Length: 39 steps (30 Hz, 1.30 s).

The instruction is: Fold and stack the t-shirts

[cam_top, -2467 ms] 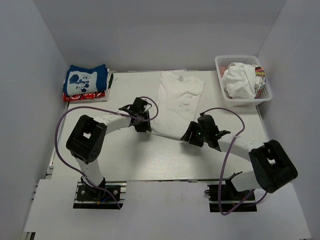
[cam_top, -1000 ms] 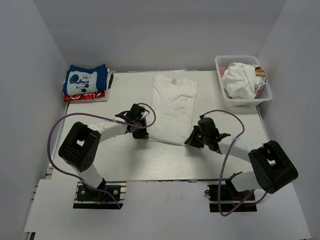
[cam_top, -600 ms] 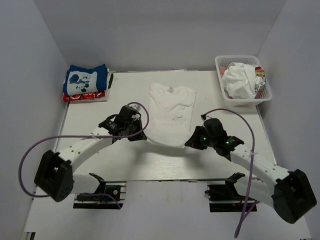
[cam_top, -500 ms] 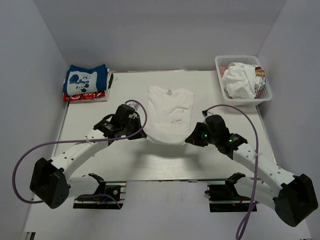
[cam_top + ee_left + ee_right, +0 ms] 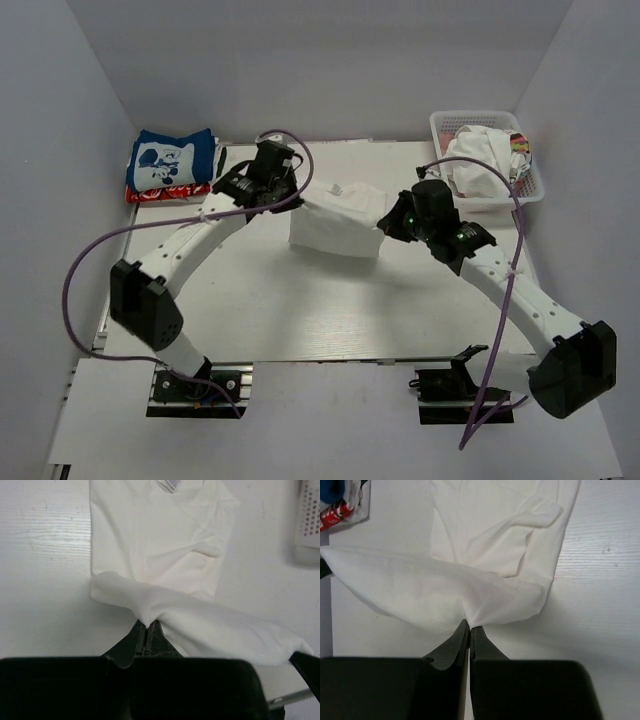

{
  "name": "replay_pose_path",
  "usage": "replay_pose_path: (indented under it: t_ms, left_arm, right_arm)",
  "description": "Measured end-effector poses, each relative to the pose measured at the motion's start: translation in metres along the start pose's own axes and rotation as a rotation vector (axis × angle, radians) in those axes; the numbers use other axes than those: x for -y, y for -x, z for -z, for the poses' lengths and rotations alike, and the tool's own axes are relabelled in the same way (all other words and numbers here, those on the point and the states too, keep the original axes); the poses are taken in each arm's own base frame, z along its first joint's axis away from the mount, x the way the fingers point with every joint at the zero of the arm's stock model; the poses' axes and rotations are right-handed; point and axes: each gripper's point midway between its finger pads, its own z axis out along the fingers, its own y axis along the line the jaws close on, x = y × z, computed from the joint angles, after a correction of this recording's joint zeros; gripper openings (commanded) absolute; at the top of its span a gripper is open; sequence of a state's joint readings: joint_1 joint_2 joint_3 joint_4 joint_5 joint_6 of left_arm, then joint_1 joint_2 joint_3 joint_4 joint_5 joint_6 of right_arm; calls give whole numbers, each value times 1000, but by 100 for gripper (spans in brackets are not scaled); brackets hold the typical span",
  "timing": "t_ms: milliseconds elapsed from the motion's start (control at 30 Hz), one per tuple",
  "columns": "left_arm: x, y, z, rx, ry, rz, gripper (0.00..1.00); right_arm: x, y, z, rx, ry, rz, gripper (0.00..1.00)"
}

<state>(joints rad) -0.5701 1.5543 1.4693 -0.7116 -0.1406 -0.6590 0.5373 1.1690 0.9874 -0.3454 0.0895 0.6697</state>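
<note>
A large plain white t-shirt [image 5: 338, 228] lies mid-table with its lower hem lifted and drawn over its upper half. My left gripper [image 5: 302, 197] is shut on the hem's left corner, and my right gripper [image 5: 384, 222] is shut on the right corner. In the left wrist view the fingertips [image 5: 146, 623] pinch a peak of white cloth [image 5: 160, 545]. The right wrist view shows the same pinch [image 5: 470, 624] on the shirt [image 5: 495, 545]. A folded blue tee with white print [image 5: 170, 158] tops a red patterned one [image 5: 165, 192] at the far left.
A white basket [image 5: 490, 204] at the far right holds a crumpled white shirt [image 5: 478, 165] and a bit of colourful print [image 5: 519, 146]. White walls close in the table [image 5: 300, 310] on three sides. Purple cables loop off both arms.
Both arms have swung away from the near edge toward the back, carrying the shirt's hem up and over its body. Both grippers stay shut on the cloth.
</note>
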Motion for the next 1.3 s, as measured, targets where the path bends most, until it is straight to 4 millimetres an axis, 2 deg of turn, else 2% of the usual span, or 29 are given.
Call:
replay_pose_path:
  t_ms: [133, 300, 467, 733, 833, 867, 900, 933, 967, 1000, 1133, 1233, 1300]
  left_arm:
    - [0, 17, -34, -18, 73, 6, 0]
    - [-11, 28, -70, -57, 140, 22, 0]
    - [-17, 46, -101, -65, 161, 34, 0]
    - [-30, 59, -156, -93, 157, 46, 0]
    - [-34, 62, -178, -89, 150, 50, 14]
    - [-36, 61, -185, -90, 146, 48, 38]
    - [-38, 61, -192, -91, 138, 43, 63]
    - [-41, 61, -198, -89, 131, 38, 88]
    - [-43, 62, -205, -86, 124, 42, 100]
    - [-46, 63, -212, -83, 116, 41, 100]
    - [-51, 71, -233, -60, 82, 36, 100]
    - [-55, 74, -234, -47, 67, 6, 100]
    - [-58, 70, -234, -49, 56, -28, 100]
  right_arm:
    - [13, 16, -20, 3, -53, -13, 0]
    - [27, 29, -51, -41, -67, -51, 0]
    - [34, 43, -80, -72, -33, -95, 0]
    - [49, 61, -131, -128, -1, -150, 0]
    - [58, 68, -156, -145, -7, -165, 0]
    - [62, 69, -165, -151, -14, -171, 0]
    - [65, 71, -174, -154, -20, -176, 29]
    - [72, 73, -185, -157, -35, -184, 50]
    - [76, 74, -194, -158, -48, -189, 70]
    - [83, 75, -204, -161, -63, -190, 90]
    - [98, 79, -225, -170, -95, -173, 90]
    - [98, 83, -224, -160, -92, -136, 90]
    - [96, 85, -221, -149, -81, -109, 90]
